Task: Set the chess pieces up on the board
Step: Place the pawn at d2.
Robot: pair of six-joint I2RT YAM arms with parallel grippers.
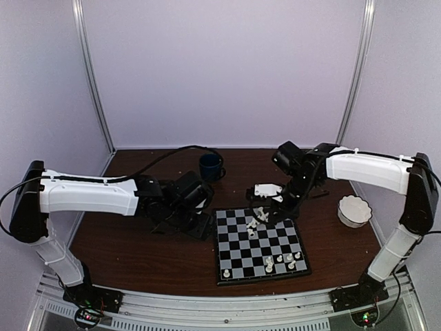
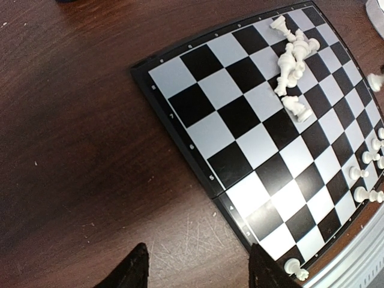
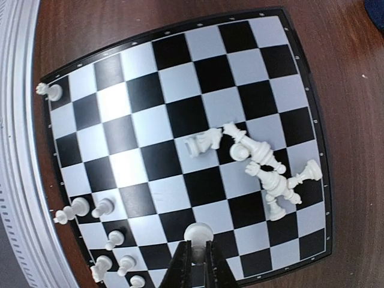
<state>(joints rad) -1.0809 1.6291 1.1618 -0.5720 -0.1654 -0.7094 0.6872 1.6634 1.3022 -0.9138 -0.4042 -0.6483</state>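
Right gripper: fingers pressed together, pinching a round-headed piece at their tips. The piece shows just ahead of the fingertips, over the board.

The heap of toppled pieces lies ahead and to the right of the same fingers. The pieces overlap one another on the squares, and one fallen piece lies just beside the heap. The upright pieces stand to the left of the fingers, in a loose group near the board's edge. A lone piece stands upright in the far-left corner, well apart from the rest.

Left gripper: fingers spread wide, nothing between them. They hang over the bare table, beside the board's edge. The corner piece stands just beside the right-hand finger. The heap lies well ahead, towards the upper right.

Overhead view: a mug stands beyond the left gripper. A bowl sits off the board, to the right of the right gripper.
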